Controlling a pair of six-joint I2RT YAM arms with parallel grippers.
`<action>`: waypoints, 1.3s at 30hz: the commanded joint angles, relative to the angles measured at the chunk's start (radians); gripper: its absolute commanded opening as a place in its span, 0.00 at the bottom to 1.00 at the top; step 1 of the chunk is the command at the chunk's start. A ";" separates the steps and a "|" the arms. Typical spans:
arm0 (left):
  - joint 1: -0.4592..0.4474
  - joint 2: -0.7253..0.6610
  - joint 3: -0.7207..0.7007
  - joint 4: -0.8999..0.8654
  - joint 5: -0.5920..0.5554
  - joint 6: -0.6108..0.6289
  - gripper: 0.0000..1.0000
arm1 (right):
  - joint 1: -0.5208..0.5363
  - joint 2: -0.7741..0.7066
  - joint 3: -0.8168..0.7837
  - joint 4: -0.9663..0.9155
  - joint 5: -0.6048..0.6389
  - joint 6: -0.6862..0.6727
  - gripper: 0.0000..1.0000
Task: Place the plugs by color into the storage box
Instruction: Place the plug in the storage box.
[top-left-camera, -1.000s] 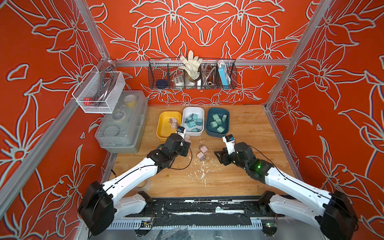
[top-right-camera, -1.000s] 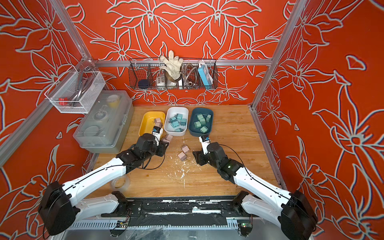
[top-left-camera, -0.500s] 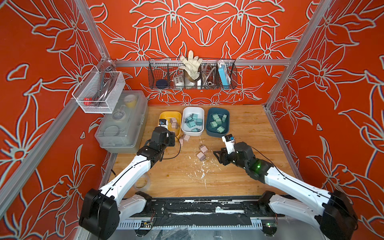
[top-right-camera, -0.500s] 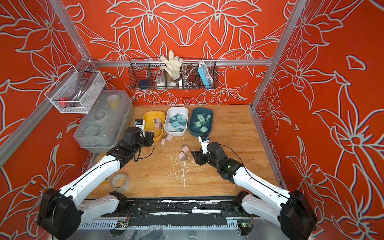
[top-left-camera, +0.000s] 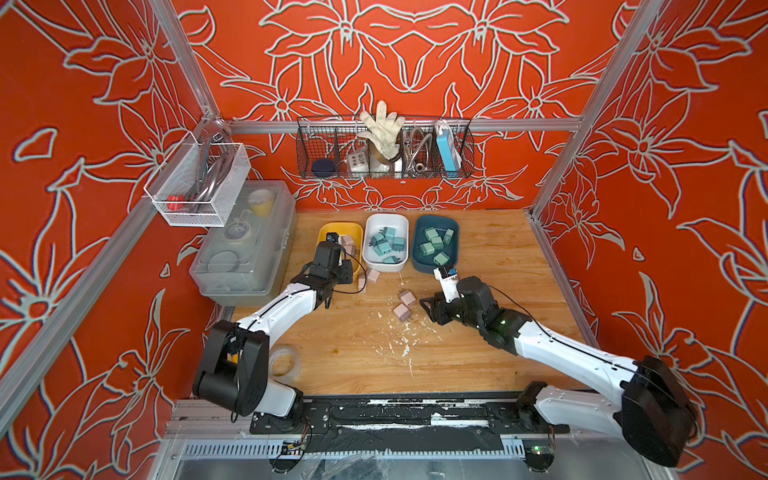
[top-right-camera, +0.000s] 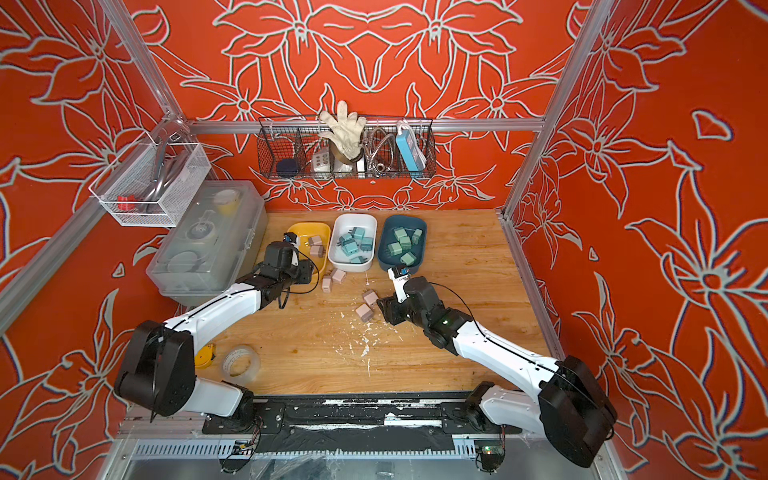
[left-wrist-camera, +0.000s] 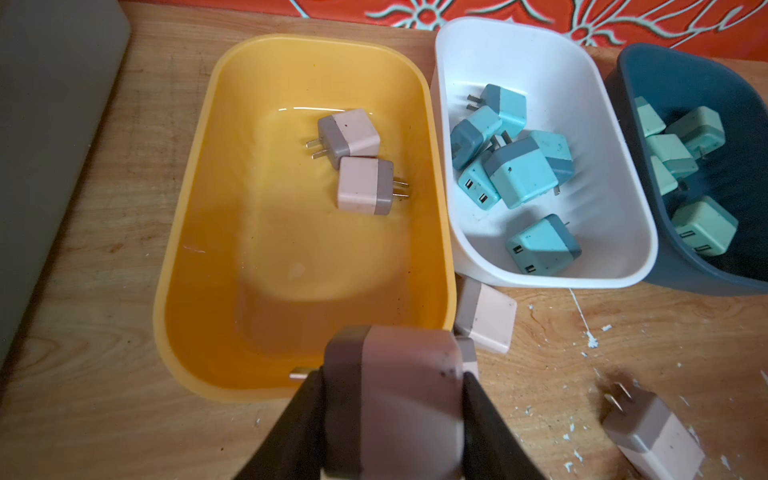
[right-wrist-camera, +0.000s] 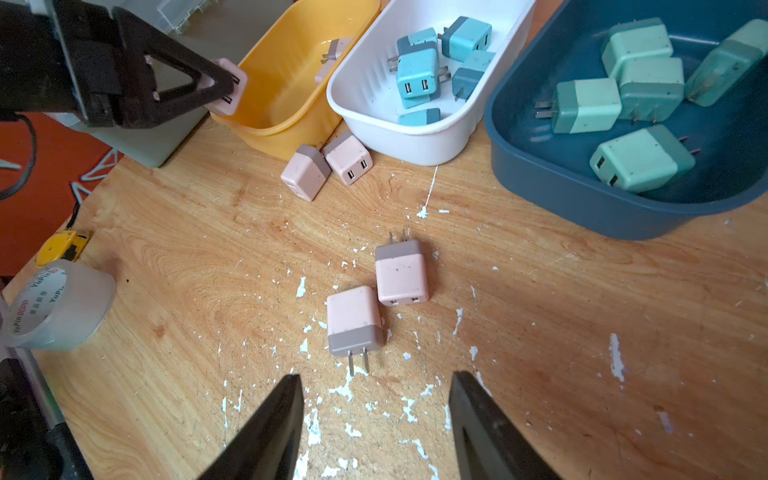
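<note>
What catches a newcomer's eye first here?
Along the wooden table's back: yellow plastic bin with pale pink cube plugs, white bin with light blue plugs, dark blue bin with mint green plugs. The left gripper holds a pink plug at the yellow bin's rim; four more lie loose.

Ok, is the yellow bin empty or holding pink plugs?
Not empty: two pink plugs lie inside the yellow bin. A third plug, clamped in the left gripper, hangs at its near rim, not in yet.
</note>
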 joint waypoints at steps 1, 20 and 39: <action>0.016 0.054 0.043 0.019 0.029 0.023 0.37 | 0.006 0.036 0.055 0.024 -0.015 -0.037 0.61; 0.058 0.230 0.173 -0.067 0.110 0.054 0.39 | 0.007 0.235 0.193 -0.020 -0.091 -0.016 0.61; 0.067 0.284 0.256 -0.108 0.144 0.074 0.69 | 0.007 0.257 0.261 -0.092 -0.142 -0.051 0.63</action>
